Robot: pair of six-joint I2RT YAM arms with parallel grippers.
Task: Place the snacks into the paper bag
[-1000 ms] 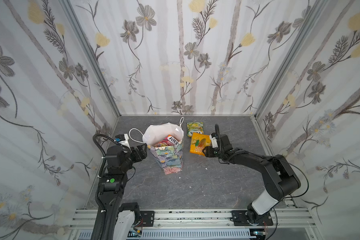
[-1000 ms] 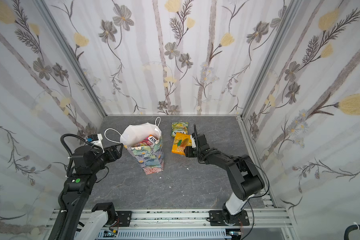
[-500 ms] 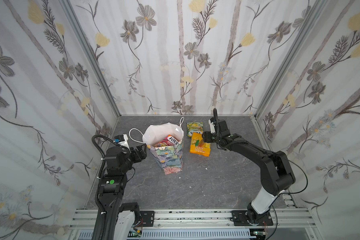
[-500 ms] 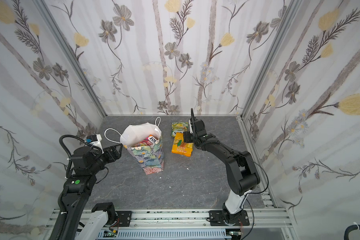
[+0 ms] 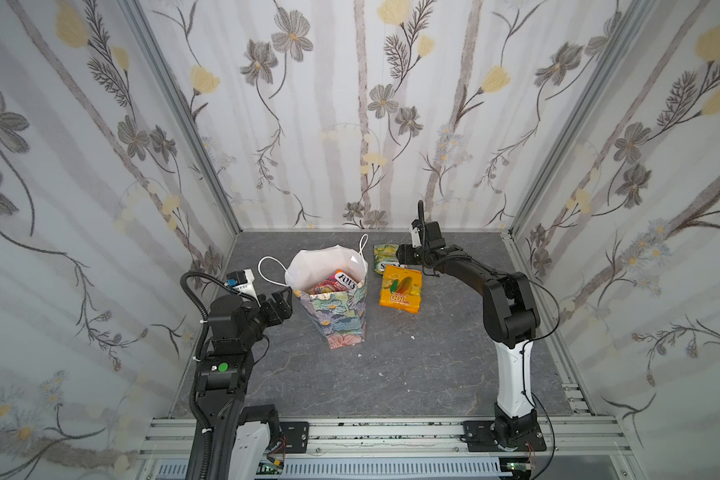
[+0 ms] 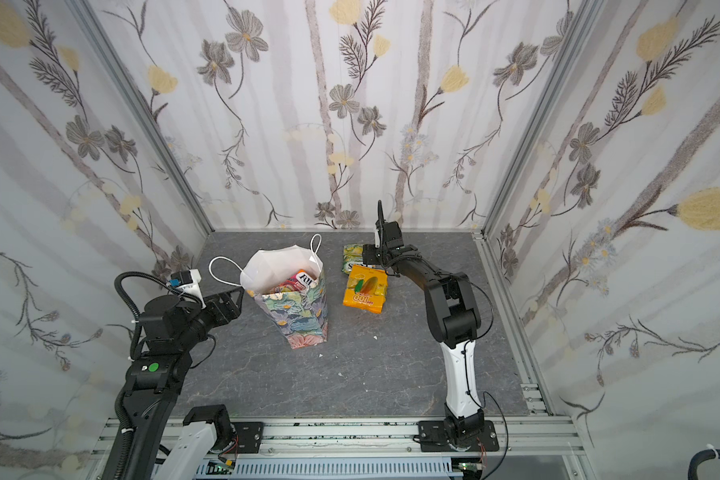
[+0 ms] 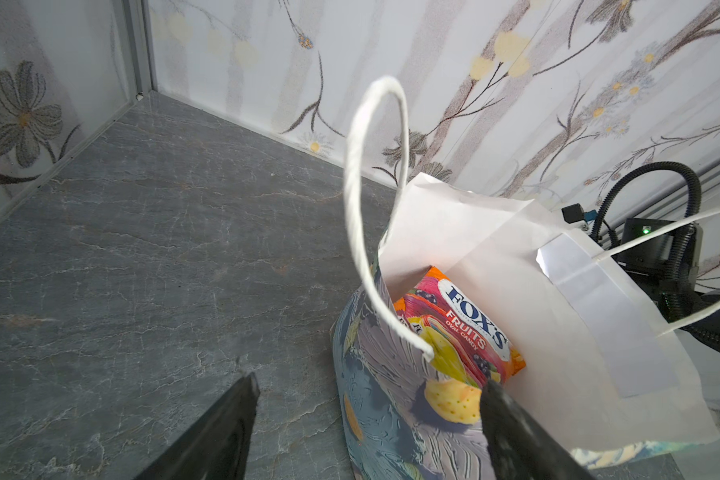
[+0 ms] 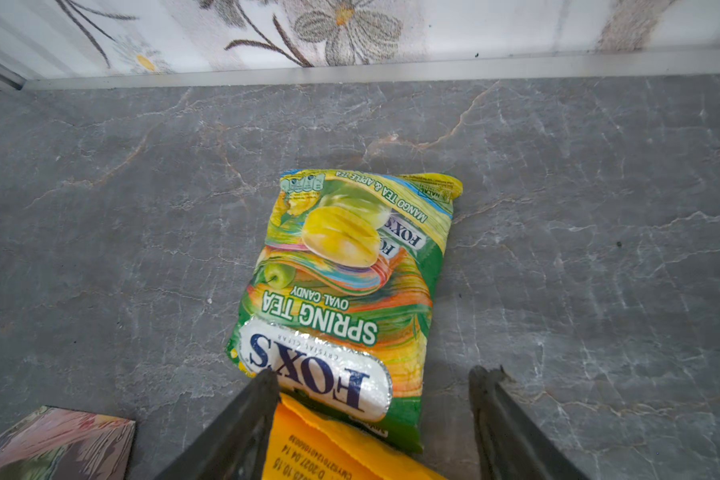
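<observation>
Paper bag [image 5: 344, 322] stands upright, left of centre on the grey table [image 5: 412, 374], mouth open, white inside showing in both top views. A FOX'S Fruits packet [image 7: 462, 332] sticks up inside against the floral wall, its top edge near the rim. There are more packets under it, can't tell which. One cord handle [image 5: 267, 268] loops out left; the second one stands up at the back right corner of the rim.

Left gripper [image 5: 282, 296] is just beside the bag's left wall. Jaws apart, nothing clamped. In the left wrist view one finger [image 7: 225, 428] is over bare table and its mate is in front of the bag mouth.

Right gripper [image 5: 402, 254] is low over the spot where two packets meet, fingers spread, holding nothing. Green-yellow Spring Tea packet [image 8: 350, 270] lies flat toward the back wall [image 5: 350, 124], with a bare strip of table behind it. Orange mango pack [image 5: 400, 289] lies flat right of the bag, its far edge overlapping the green packet's near end. That edge shows between the fingers in the right wrist view; can't tell if they touch it.

Room to move: only a narrow gap between the bag and the orange pack. The front of the table and the right side, past the right arm, are bare except for a few white crumbs [image 5: 412, 337].
</observation>
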